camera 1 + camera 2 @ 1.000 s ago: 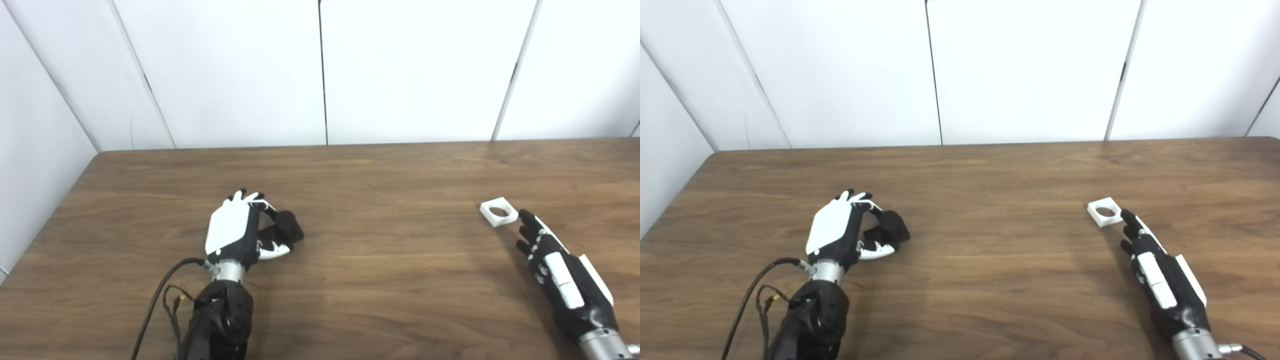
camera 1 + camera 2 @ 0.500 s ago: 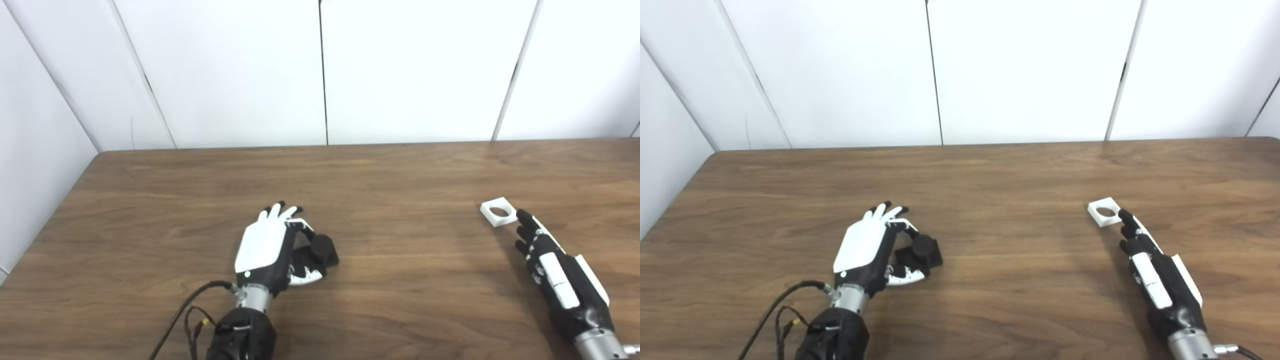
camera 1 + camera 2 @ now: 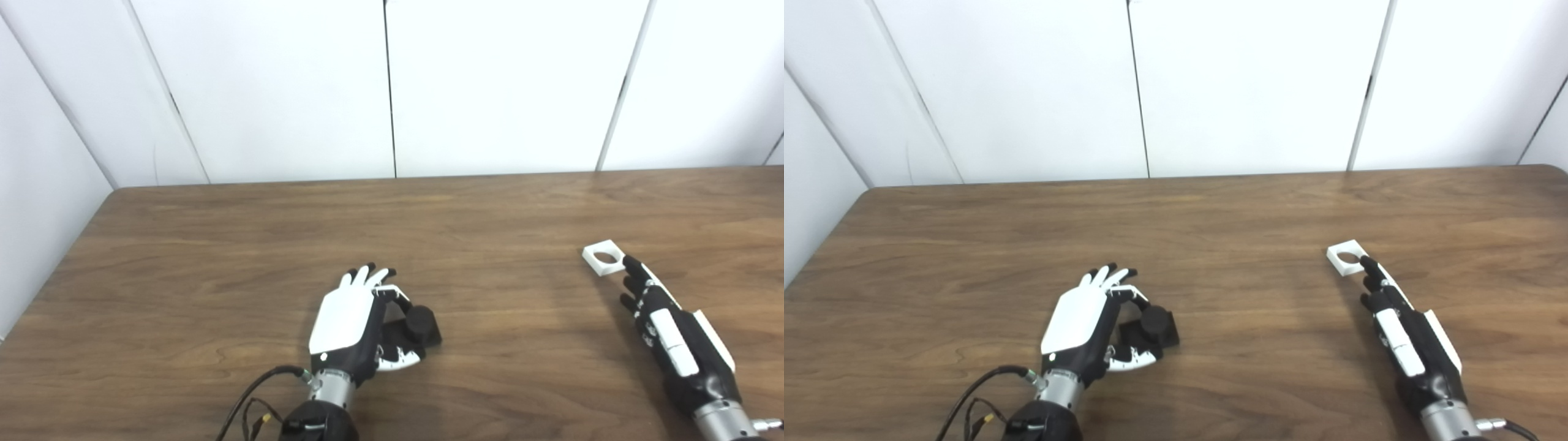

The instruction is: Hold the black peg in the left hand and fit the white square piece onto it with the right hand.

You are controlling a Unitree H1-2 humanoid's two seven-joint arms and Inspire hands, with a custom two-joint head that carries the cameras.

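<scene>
Left hand (image 3: 352,327) gripping one black peg (image 3: 419,324), one white square piece (image 3: 603,258)

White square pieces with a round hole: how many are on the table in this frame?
1. The white square piece lies flat on the table at the right, just beyond the fingers of the right hand. None shows elsewhere; the left hand could hide one.

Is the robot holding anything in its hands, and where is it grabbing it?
The left hand grips the black peg by its base. The right hand holds nothing.
</scene>
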